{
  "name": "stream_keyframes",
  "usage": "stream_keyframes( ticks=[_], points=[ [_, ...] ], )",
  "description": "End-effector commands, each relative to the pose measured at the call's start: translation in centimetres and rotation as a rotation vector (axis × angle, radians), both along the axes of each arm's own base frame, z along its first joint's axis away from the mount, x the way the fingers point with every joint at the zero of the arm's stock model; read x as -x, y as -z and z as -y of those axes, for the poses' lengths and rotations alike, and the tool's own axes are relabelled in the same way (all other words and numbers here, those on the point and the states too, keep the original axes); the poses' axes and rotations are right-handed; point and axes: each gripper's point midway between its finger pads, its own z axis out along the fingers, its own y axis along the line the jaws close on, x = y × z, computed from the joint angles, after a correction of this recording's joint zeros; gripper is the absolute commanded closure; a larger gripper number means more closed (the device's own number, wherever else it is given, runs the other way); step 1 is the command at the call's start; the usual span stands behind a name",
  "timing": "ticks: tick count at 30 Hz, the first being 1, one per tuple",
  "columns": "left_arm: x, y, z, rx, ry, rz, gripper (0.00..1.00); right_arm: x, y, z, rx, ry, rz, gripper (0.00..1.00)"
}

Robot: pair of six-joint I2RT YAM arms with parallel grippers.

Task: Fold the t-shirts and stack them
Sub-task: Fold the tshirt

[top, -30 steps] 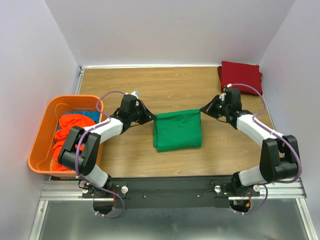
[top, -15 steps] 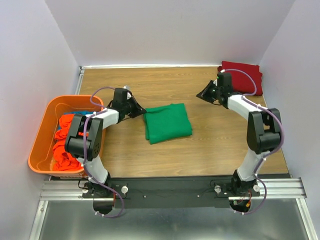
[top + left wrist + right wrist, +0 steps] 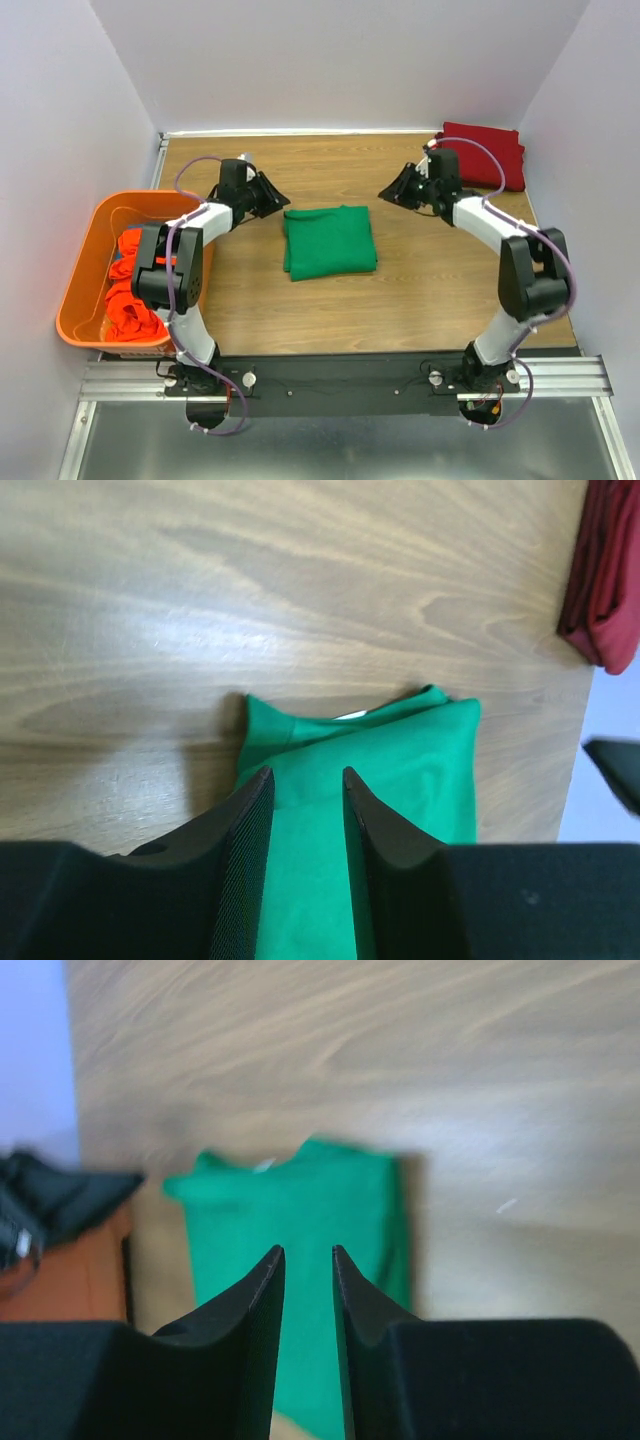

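Note:
A folded bright green t-shirt (image 3: pixel 329 241) lies flat in the middle of the wooden table, also seen in the left wrist view (image 3: pixel 400 770) and the right wrist view (image 3: pixel 300 1220). A folded dark red t-shirt (image 3: pixel 485 153) sits at the far right corner. Orange-red and blue t-shirts (image 3: pixel 135 275) lie crumpled in the orange bin. My left gripper (image 3: pixel 277 195) hovers just left of the green shirt, open, nothing between its fingers. My right gripper (image 3: pixel 390 192) hangs to the shirt's upper right, open and empty.
An orange plastic bin (image 3: pixel 88 262) stands at the table's left edge. White walls close in the table on the left, back and right. The dark red shirt (image 3: pixel 605 580) shows at the right edge of the left wrist view.
Both grippers let go of the green shirt and opened. They pulled back toward the far side of the table, and the shirt now lies folded a little further left and back.

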Motion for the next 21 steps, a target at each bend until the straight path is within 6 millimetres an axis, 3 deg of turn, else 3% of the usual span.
stream_keyframes(
  ticks=[1, 2, 5, 6, 9, 13, 16, 17, 18, 20, 21],
  points=[
    [-0.5, -3.8, -0.8, -0.049, 0.000, 0.082, 0.59, 6.7, -2.0, -4.4, -0.003, -0.198, 0.065, 0.67],
    [-0.5, -4.1, -0.8, -0.050, 0.005, 0.087, 0.59, 9.6, -1.7, -6.3, -0.013, -0.288, 0.061, 0.67],
    [-0.2, -4.9, -0.7, -0.041, 0.009, 0.104, 0.59, 13.9, -0.6, -8.8, -0.027, -0.423, 0.032, 0.67],
    [-0.1, -5.2, -0.7, -0.040, 0.013, 0.111, 0.59, 14.9, -0.8, -10.3, -0.038, -0.473, 0.075, 0.67],
    [0.4, -6.4, -0.6, -0.035, 0.023, 0.139, 0.59, 17.5, 0.5, -11.0, -0.078, -0.546, 0.066, 0.67],
    [1.3, -7.8, -0.6, -0.030, 0.039, 0.154, 0.59, 17.1, 0.8, -12.5, -0.136, -0.608, 0.108, 0.66],
    [1.7, -8.2, -0.5, -0.029, 0.052, 0.160, 0.59, 16.2, 3.5, -13.4, -0.141, -0.620, 0.042, 0.67],
    [1.8, -8.4, -0.5, -0.030, 0.053, 0.165, 0.59, 15.0, 3.6, -13.9, -0.134, -0.604, 0.045, 0.67],
    [1.9, -8.6, -0.5, -0.030, 0.055, 0.168, 0.59, 14.8, 6.6, -13.9, -0.116, -0.590, -0.036, 0.68],
    [2.1, -8.7, -0.5, -0.028, 0.060, 0.172, 0.59, 13.8, 8.5, -14.0, -0.106, -0.558, -0.083, 0.69],
    [2.3, -8.7, -0.4, -0.026, 0.065, 0.172, 0.59, 12.9, 10.5, -13.9, -0.099, -0.516, -0.136, 0.69]
  ],
)
